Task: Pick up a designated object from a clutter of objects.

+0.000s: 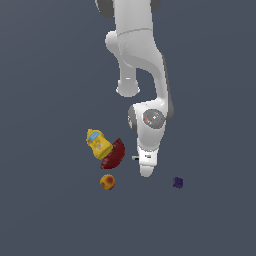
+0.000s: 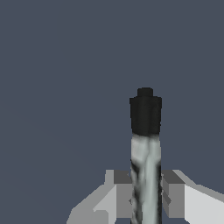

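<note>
The marker pen (image 2: 145, 166), pale grey-white with a black cap, lies between my gripper's fingers (image 2: 124, 197) in the wrist view. Both pads touch its body, and the black end sticks out beyond them. My gripper (image 2: 146, 194) is shut on it. In the exterior view the gripper (image 1: 145, 169) points down, low over the floor. Only a small dark stub of the pen (image 1: 135, 158) shows beside the hand. The other clutter, a yellow bottle-like toy (image 1: 98, 143), a dark red bowl piece (image 1: 114, 154), an orange-red ball (image 1: 107, 182) and a small purple cube (image 1: 177, 182), lies apart from the gripper.
The yellow toy leans on the red bowl piece just to the exterior view's left of the hand. The ball lies in front of them. The purple cube sits alone to the exterior view's right. The floor is plain dark grey.
</note>
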`<state>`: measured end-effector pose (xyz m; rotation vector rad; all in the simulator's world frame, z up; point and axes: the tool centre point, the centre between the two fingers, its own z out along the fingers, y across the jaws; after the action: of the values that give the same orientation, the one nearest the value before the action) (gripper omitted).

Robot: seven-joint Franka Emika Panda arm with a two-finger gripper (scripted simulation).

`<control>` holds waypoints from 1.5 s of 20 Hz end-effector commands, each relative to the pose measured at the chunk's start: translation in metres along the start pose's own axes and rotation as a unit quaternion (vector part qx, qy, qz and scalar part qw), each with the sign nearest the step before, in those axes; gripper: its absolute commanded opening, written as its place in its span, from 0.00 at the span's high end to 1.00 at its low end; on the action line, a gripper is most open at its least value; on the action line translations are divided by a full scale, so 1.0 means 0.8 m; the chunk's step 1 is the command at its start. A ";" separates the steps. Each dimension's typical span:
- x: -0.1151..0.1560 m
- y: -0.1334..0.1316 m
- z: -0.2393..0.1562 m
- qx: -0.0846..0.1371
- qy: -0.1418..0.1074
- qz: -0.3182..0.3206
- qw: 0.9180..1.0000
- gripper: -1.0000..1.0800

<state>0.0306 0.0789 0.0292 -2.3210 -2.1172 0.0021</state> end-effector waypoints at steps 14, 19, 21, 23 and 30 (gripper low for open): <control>0.014 -0.054 -0.138 -0.001 -0.001 -0.001 1.000 1.00; 0.021 -0.076 -0.193 -0.001 -0.001 -0.001 1.000 1.00; 0.024 -0.084 -0.216 0.000 -0.001 -0.001 1.000 1.00; 0.027 -0.093 -0.240 0.000 -0.001 -0.001 1.000 1.00; 0.036 -0.122 -0.320 0.000 0.001 -0.001 1.000 1.00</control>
<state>-0.0585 0.1148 0.2722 -2.3189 -2.1204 -0.0001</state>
